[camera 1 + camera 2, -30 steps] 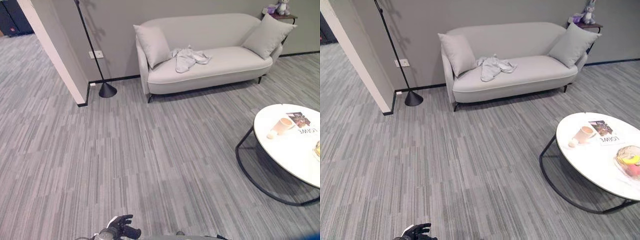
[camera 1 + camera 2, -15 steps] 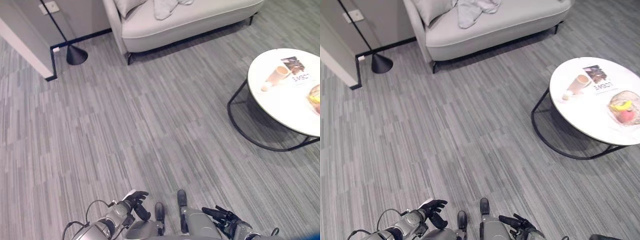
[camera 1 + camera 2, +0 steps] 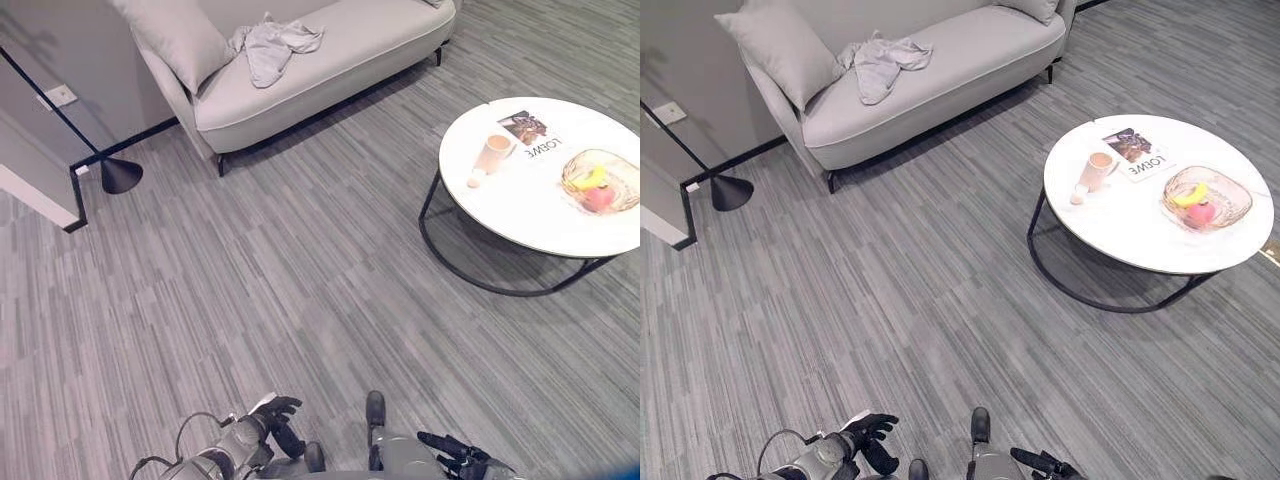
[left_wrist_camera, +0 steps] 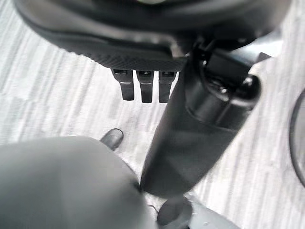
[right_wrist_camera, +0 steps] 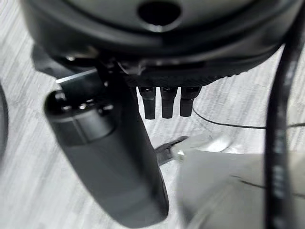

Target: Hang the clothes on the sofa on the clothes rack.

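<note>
You are looking along the left hand (image 4: 143, 52): its fingers (image 4: 145, 88) are hanging straight and holding nothing, the thumb (image 4: 190, 138) is jutting out beside them, over the striped grey floor (image 4: 43, 95).

sofa (image 3: 330, 50) cut off at the frame's top, banana and reddish fruit in bowl (image 3: 1207, 199), magazine (image 3: 1135, 147) cover unclear

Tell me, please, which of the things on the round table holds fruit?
The clear bowl near the table's right edge; the cup and the magazine beside it carry none.
</note>
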Controlling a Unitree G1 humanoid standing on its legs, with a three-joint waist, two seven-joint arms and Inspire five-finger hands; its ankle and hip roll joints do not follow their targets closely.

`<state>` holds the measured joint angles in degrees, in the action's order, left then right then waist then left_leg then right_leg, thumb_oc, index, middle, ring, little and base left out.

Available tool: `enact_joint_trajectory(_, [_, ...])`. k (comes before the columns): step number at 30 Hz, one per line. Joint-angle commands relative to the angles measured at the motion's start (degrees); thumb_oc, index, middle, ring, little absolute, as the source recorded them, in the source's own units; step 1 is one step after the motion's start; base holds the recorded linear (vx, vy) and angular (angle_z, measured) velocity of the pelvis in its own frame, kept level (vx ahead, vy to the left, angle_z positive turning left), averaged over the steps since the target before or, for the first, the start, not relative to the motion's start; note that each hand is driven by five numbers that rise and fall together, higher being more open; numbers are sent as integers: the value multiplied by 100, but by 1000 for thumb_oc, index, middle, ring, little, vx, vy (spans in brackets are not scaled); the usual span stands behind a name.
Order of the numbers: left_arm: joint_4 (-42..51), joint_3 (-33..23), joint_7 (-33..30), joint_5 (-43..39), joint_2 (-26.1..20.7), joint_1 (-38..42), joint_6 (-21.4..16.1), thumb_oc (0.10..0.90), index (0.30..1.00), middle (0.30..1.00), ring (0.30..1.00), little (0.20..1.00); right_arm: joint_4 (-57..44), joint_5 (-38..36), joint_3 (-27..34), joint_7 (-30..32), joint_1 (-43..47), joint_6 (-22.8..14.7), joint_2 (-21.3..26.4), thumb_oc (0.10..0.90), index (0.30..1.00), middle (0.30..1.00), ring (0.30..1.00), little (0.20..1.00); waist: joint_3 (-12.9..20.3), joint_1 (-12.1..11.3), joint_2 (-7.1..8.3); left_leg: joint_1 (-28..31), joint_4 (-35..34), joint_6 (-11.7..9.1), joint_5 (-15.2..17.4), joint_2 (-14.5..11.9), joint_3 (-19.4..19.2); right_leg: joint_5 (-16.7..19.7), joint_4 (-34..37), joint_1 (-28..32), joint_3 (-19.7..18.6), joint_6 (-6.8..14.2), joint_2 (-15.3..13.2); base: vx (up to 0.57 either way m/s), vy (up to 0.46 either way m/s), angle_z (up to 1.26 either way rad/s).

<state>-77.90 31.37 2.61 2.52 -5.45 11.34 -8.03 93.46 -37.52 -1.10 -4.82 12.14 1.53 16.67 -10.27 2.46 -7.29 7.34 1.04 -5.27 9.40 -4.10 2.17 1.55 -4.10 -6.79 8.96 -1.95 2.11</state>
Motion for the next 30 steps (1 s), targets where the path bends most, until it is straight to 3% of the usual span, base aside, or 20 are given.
enact_joint_trajectory(1, [-314, -182, -22, -63, -75, -296, 65, 800, 900, 900, 900, 900, -137, -17, 175, -25, -673, 62, -117, 800, 900, 900, 900, 900, 653, -416, 35, 609, 16, 597, -450, 107, -99, 33, 272, -417, -574, 476, -60, 501, -320, 44])
enact_joint_trajectory(2, [-339, -349, -46, -271, -76, -327, 99, 800, 900, 900, 900, 900, -231, 428, -122, 52, -630, -81, -115, 800, 900, 900, 900, 900, 680, -510, 131, 272, 938, 476, -1143, -6, -129, -104, 355, -52, -461, 310, -4, 491, -331, 41])
enact_joint_trajectory(4, [-208, -480, -114, -458, -150, -315, 67, 800, 900, 900, 900, 900, -404, 948, -547, 63, -646, -160, -158, 800, 900, 900, 900, 900, 614, -606, 294, -274, 2189, 485, -1562, -96, -75, -214, 538, 385, -279, 91, 16, 477, -337, 46])
enact_joint_trajectory(6, [-130, -532, -152, -530, -194, -311, 49, 800, 900, 900, 900, 900, -463, 1065, -668, 61, -619, -153, -154, 800, 900, 900, 900, 900, 585, -714, 378, -454, 2521, 561, -1604, -166, -170, -258, 651, 583, -191, 22, -1, 243, -185, 29])
enact_joint_trajectory(7, [-32, -579, -191, -615, -247, -282, 34, 800, 900, 900, 900, 900, -487, 1178, -758, 84, -594, -164, -142, 800, 900, 900, 900, 900, 504, -788, 436, -739, 2929, 652, -1431, -156, -189, -296, 734, 740, -129, -15, -30, 333, -208, 32])
enact_joint_trajectory(8, [75, -702, -272, -821, -291, -280, 9, 800, 900, 900, 900, 900, -526, 1376, -869, 135, -549, -157, -74, 800, 900, 900, 900, 900, 430, -920, 515, -1079, 3067, 723, -1069, 81, -145, -320, 819, 900, -84, 12, -114, 358, -106, 32])
enact_joint_trajectory(10, [42, -962, -252, -1098, -337, -337, -26, 800, 900, 900, 900, 900, -689, 1743, -1113, 127, -466, -241, -16, 800, 900, 900, 900, 900, 411, -1102, 556, -1391, 2450, 731, -553, 583, 22, -428, 907, 1133, 30, 122, -277, 295, -16, 38])
enact_joint_trajectory(12, [-71, -1120, -262, -1215, -344, -400, -30, 800, 900, 900, 900, 900, -756, 1762, -1149, 89, -447, -254, -15, 800, 900, 900, 900, 900, 428, -1103, 603, -1493, 2005, 735, -435, 750, 7, -490, 910, 1197, 142, 173, -332, 256, -5, 55])
enact_joint_trajectory(13, [-319, -1430, -221, -1366, -378, -558, 48, 800, 900, 900, 900, 900, -856, 1757, -1221, 4, -393, -280, -79, 800, 900, 900, 900, 900, 530, -1146, 584, -1472, 722, 709, -658, 1011, 60, -614, 910, 1370, 256, 206, -285, 449, 14, 70])
enact_joint_trajectory(14, [-450, -1651, -205, -1456, -410, -657, 84, 800, 900, 900, 900, 900, -919, 1776, -1277, -45, -382, -289, -145, 800, 900, 900, 900, 900, 582, -1191, 530, -1495, 32, 679, -1075, 1150, 249, -690, 869, 1452, 265, 180, -182, 347, 24, 65])
enact_joint_trajectory(16, [-545, -1821, -184, -1540, -448, -739, 105, 800, 900, 900, 900, 900, -987, 1808, -1336, -75, -392, -302, -220, 800, 900, 900, 900, 900, 617, -1235, 487, -1464, -515, 643, -1297, 1232, 492, -818, 777, 1521, 228, 149, -101, 272, 23, 48])
enact_joint_trajectory(18, [-802, -2086, -133, -1659, -503, -1000, 156, 800, 900, 900, 900, 900, -1202, 1847, -1489, -121, -385, -311, -488, 800, 900, 900, 900, 900, 645, -1287, 521, -1946, -604, 551, -1237, 1474, 982, -1262, 363, 1788, 122, 85, -34, 710, 105, 1])
enact_joint_trajectory(19, [-913, -2244, -97, -1718, -513, -1191, 176, 800, 900, 900, 900, 900, -1316, 1882, -1594, -176, -436, -304, -617, 800, 900, 900, 900, 900, 660, -1391, 570, -1932, -604, 596, -1442, 1495, 1041, -1416, 150, 1914, 9, 109, -94, 895, 165, -25])
enact_joint_trajectory(22, [-1040, -2378, -77, -1646, -506, -1397, 197, 800, 900, 900, 900, 900, -1406, 2055, -1753, -284, -574, -310, -748, 800, 900, 900, 900, 900, 799, -1537, 715, -1668, -604, 799, -1601, 1525, 1179, -1484, -102, 2062, -15, 210, -229, 567, 113, -52])
enact_joint_trajectory(24, [-1157, -2368, -65, -1498, -501, -1493, 225, 800, 900, 900, 900, 900, -1375, 1967, -1642, -297, -779, -319, -872, 800, 900, 900, 900, 900, 974, -1584, 942, -1414, -535, 966, -1563, 1695, 1182, -963, -732, 1994, 50, 490, -573, 594, 224, 0])
enact_joint_trajectory(26, [-1155, -2294, -8, -1384, -510, -1506, 260, 800, 900, 900, 900, 900, -1322, 1710, -1522, -365, -893, -275, -901, 800, 900, 900, 900, 900, 1044, -1511, 1000, -1074, -604, 1168, -1412, 1826, 1130, 54, -2445, 1336, 154, 725, -1102, 632, 378, 22])
enact_joint_trajectory(27, [-1067, -2107, -66, -1253, -552, -1437, 226, 800, 900, 900, 900, 900, -1359, 1515, -1431, -321, -924, -298, -882, 800, 900, 900, 900, 900, 962, -1373, 967, -684, -604, 1373, -1201, 2001, 1197, 601, -3734, 985, 436, 696, -1682, 712, 434, 4])
enact_joint_trajectory(28, [-986, -1930, -120, -1160, -615, -1326, 215, 800, 900, 900, 900, 900, -1440, 1472, -1409, -267, -924, -321, -878, 800, 900, 900, 900, 900, 898, -1314, 895, -427, -604, 1430, -1033, 1988, 1178, 705, -4083, 923, 444, 696, -1848, 770, 412, 23])
enact_joint_trajectory(29, [-803, -1720, -160, -1038, -691, -1083, 215, 800, 900, 900, 900, 900, -1503, 1475, -1383, -142, -907, -335, -850, 800, 900, 900, 900, 900, 827, -1121, 734, -240, -604, 1439, -884, 1833, 1167, 63, -4405, 496, 542, 470, -1902, 431, 183, 27])
enact_joint_trajectory(30, [-802, -1720, -160, -1038, -691, -1082, 217, 800, 900, 900, 900, 900, -1503, 1475, -1382, -141, -906, -334, -851, 800, 900, 900, 900, 900, 827, -1129, 735, -241, -604, 1433, -878, 1829, 1161, 53, -4408, 492, 541, 460, -1900, 288, 39, 16])
